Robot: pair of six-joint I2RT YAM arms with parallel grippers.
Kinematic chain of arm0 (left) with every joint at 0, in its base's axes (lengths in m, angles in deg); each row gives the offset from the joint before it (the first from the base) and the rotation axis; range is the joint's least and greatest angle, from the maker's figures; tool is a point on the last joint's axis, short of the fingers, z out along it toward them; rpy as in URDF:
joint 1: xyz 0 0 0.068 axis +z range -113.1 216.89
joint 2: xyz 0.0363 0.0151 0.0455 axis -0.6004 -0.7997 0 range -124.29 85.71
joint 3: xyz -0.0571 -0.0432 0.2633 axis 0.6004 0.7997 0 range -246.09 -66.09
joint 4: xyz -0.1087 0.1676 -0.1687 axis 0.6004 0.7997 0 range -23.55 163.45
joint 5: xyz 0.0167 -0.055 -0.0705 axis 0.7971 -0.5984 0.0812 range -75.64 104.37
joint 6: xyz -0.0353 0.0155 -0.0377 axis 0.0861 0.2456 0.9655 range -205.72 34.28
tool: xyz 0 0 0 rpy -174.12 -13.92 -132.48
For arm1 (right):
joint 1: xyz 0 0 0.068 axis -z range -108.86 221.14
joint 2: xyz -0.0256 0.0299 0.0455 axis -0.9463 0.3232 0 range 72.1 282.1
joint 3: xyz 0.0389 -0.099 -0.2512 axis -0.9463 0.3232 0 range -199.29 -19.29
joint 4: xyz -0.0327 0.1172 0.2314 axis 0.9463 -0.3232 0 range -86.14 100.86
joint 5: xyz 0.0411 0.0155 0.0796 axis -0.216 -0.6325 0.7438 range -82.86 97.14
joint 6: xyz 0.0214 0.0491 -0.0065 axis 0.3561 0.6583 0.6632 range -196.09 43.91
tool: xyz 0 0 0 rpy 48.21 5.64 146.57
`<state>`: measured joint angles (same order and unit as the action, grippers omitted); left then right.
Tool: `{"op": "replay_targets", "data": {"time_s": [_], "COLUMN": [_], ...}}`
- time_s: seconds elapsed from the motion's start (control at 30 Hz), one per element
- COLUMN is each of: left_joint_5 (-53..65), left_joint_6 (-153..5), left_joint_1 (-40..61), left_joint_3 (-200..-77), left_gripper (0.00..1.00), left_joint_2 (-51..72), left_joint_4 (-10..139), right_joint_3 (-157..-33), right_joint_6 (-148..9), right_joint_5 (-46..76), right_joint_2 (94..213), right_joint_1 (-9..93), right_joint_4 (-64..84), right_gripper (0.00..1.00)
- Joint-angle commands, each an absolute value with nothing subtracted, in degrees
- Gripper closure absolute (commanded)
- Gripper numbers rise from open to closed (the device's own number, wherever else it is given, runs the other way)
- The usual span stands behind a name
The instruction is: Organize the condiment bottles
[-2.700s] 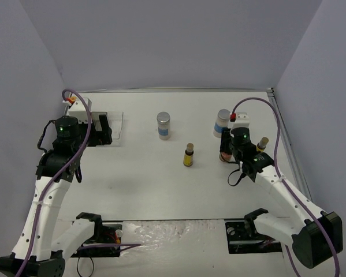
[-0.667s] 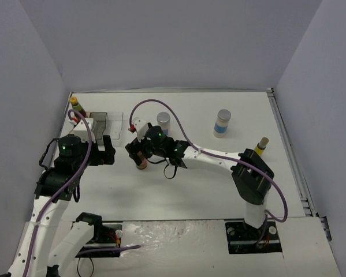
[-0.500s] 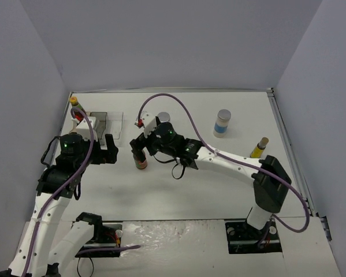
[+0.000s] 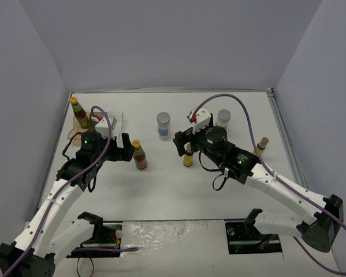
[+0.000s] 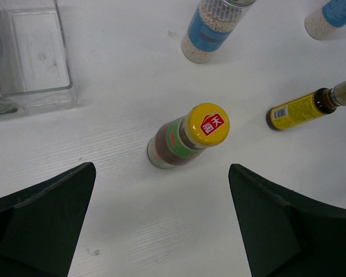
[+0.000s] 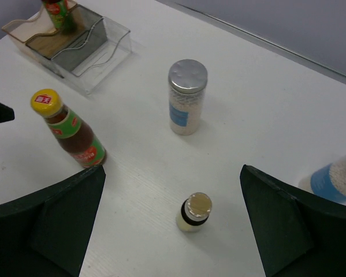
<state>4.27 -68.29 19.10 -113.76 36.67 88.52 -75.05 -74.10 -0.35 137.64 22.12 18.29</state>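
"Bottle check: where's the slim dark yellow-capped bottle (image 5: pixel 187 141)?"

"Upright on the white surface (image 5: pixel 132 225), just before the left gripper (image 5: pixel 161 173), which gapes wide, empty. Right gripper (image 6: pixel 173 172) likewise wide, holding nothing."

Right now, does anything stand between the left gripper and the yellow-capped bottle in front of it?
Nothing visible does. The upright bottle stands on bare table just ahead of the open left gripper.

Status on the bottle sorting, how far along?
Done: one sauce bottle stands in the rack. In hand: nothing; left tool open, facing the second sauce bottle on the table; right tool open. Left: that bottle, left jar, right jar, middle small bottle, right small bottle, all outside the rack.
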Motion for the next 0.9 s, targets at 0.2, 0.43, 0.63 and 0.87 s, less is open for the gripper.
{"op": "replay_targets", "data": {"time_s": [0.2, 0.43, 0.63, 0.87], "left_joint_5": [15.95, 20.07, 19.41, 18.04], "left_joint_6": [-70.46, -70.34, -70.04, -69.76], "left_joint_1": [9.35, 7.98, 7.50, 7.00], "left_joint_3": [-110.81, -103.72, -100.54, -98.33], "left_gripper": [0.03, 0.05, 0.22, 0.60], "left_joint_2": [30.33, 27.26, 24.85, 23.03], "left_joint_4": [68.78, 57.67, 50.89, 44.61], "right_joint_3": [-71.49, -70.53, -70.01, -69.53], "right_joint_6": [-71.15, -71.17, -71.43, -71.60], "right_joint_5": [-3.86, -4.82, -5.09, -4.80], "right_joint_2": [131.50, 130.28, 129.80, 129.72], "right_joint_1": [25.57, 26.23, 26.62, 26.81], "right_joint_4": [19.17, 18.33, 17.94, 17.63], "right_gripper": [0.00, 0.00, 0.00, 0.00]}}
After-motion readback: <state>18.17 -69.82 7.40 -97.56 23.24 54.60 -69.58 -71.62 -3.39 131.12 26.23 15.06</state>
